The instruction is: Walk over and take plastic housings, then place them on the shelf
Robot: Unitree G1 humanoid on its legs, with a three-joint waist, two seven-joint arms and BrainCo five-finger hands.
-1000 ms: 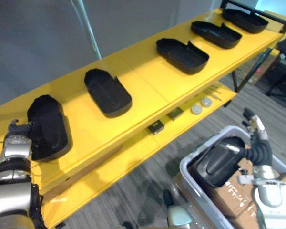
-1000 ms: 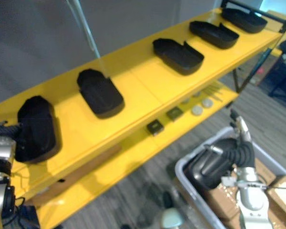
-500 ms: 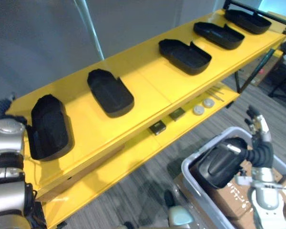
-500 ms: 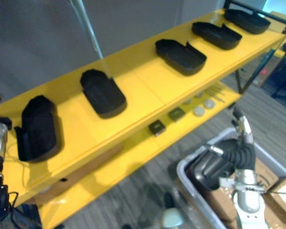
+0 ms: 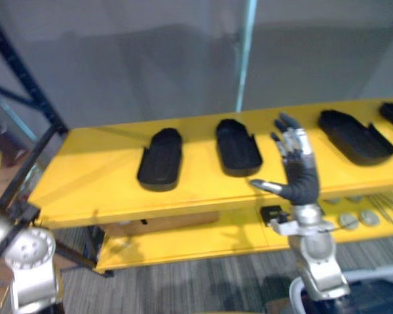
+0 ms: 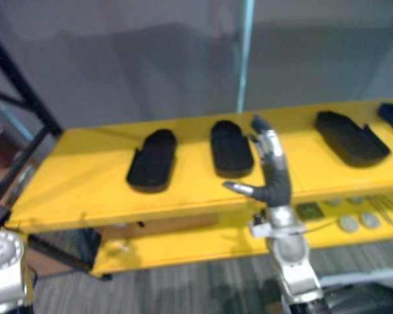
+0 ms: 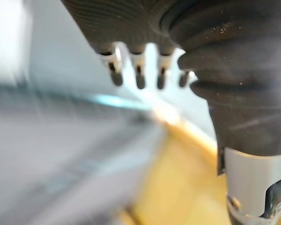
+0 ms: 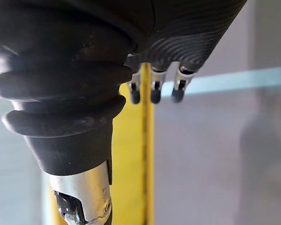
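Note:
Several black plastic housings lie in a row on the top board of the yellow shelf [image 5: 105, 196]: one at the left [image 5: 160, 159], one in the middle [image 5: 238, 145], one further right [image 5: 354, 135]. My right hand [image 5: 296, 171] is raised in front of the shelf edge, between the middle and right housings, fingers straight, thumb out, holding nothing. In the right wrist view its fingers [image 8: 152, 91] point straight along the yellow board. In the left wrist view, the left hand's fingers [image 7: 138, 75] are straight and empty.
The lower yellow board carries a small black square part [image 5: 272, 214] and round discs [image 5: 348, 221]. A black rack post [image 5: 23, 85] slants at the left. A pale vertical strip [image 5: 247, 52] runs up the grey wall. A grey bin rim [image 5: 373, 278] shows at bottom right.
The camera has swung to face the shelf. My right hand has left the housing in the bin and risen empty before the shelf. The left hand has drawn away from the leftmost housing.

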